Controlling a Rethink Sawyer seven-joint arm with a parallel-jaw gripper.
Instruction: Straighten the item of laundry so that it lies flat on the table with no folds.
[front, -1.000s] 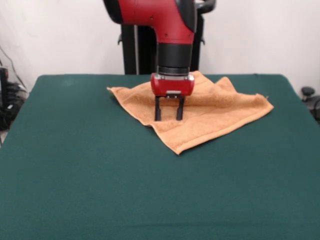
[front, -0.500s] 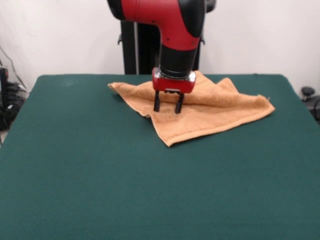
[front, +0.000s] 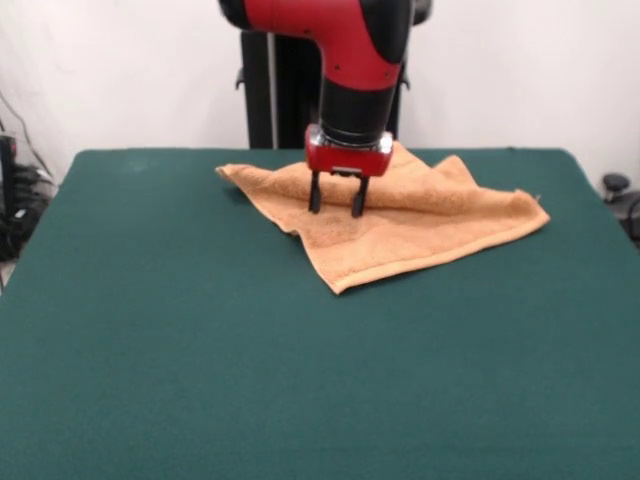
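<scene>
The orange-tan towel (front: 400, 225) lies at the far middle of the dark green table (front: 300, 380). It is rumpled, with a fold ridge along its far part and a corner pointing toward the near side. My gripper (front: 336, 207) hangs from the red and black arm straight down over the towel's left-middle part. Its two black fingers (front: 315, 197) stand apart, open, with their tips just above or barely touching the cloth. Nothing is held between them. No label shows.
The robot's black pedestal (front: 270, 90) stands behind the table's far edge. Cables and dark gear (front: 15, 200) sit off the left edge, and a black object (front: 618, 190) off the right edge. Wide green cloth lies on the near side of the towel.
The gripper moved toward the far side and rose slightly. The towel's near corner was drawn back with it between the first two frames, then stayed put as the fingers lifted off.
</scene>
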